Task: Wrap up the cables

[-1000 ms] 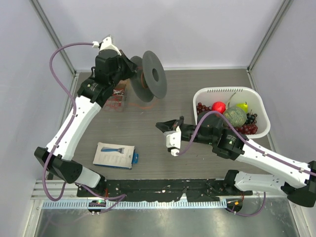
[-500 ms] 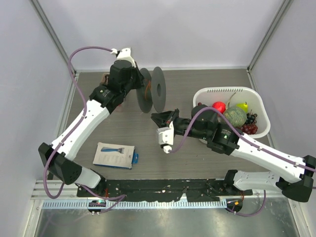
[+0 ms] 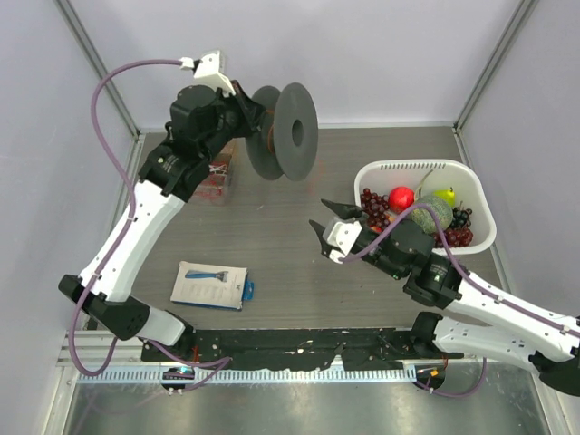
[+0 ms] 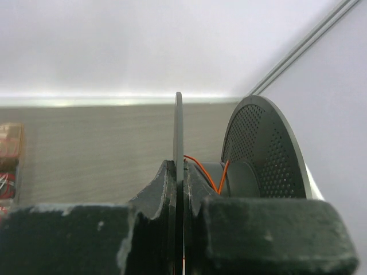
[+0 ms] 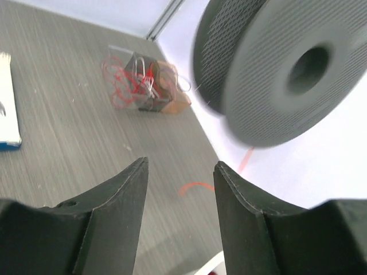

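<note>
My left gripper (image 3: 248, 120) is shut on the near flange (image 4: 178, 129) of a dark grey spool (image 3: 295, 132), held upright above the table's back. A thin orange-red cable (image 4: 213, 176) lies across the spool's hub. More of the cables form a loose red and whitish tangle (image 5: 127, 83) at a small clear box (image 3: 217, 173) under the left arm. One orange strand (image 5: 195, 186) hangs from the spool (image 5: 281, 69) to the table. My right gripper (image 3: 324, 222) is open with nothing between its fingers, below and right of the spool, pointing towards it (image 5: 180, 166).
A white basket (image 3: 426, 167) of fruit stands at the right, close behind the right arm. A blue and white razor pack (image 3: 211, 285) lies at the front left, and shows at the left edge of the right wrist view (image 5: 6, 103).
My right gripper has gone from shut to open and drawn back to the right, away from the spool. The left arm has swung and raised the spool, still gripping its flange.
</note>
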{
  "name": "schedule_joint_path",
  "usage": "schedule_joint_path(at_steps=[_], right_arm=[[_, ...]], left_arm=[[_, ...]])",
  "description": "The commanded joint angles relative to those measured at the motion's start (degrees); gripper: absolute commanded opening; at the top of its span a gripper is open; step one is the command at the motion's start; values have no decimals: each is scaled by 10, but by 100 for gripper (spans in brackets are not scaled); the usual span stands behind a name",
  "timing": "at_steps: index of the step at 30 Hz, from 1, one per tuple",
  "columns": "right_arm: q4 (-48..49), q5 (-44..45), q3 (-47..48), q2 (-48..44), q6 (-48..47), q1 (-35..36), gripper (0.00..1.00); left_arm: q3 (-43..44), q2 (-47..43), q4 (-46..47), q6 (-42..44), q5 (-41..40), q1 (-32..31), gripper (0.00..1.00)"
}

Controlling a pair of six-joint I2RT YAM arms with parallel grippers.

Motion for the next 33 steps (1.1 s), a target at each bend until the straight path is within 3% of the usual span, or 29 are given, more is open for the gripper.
schedule_joint_path(at_steps=[1, 5, 11, 17, 21, 27, 33], right_arm=[[40, 34, -94, -49, -33, 0, 55], [72, 56, -172, -74, -102, 0, 57], [108, 31, -200, -67, -215, 1, 57], [177, -19, -217, -19, -385, 0, 57], [266, 1, -229, 34, -469, 1, 57], [394, 44, -230, 126, -551, 0, 58], [432, 37, -213, 158, -583, -1, 60]], left_arm=[[87, -14, 50, -25, 19, 0, 0], [127, -1, 42, -42, 36, 0, 0], [144, 1, 44, -59, 60, 0, 0], [141, -5, 44, -62, 64, 0, 0], [134, -10, 44, -75, 72, 0, 0], [116, -14, 45, -81, 85, -8, 0], [98, -25, 48, -83, 85, -11, 0]])
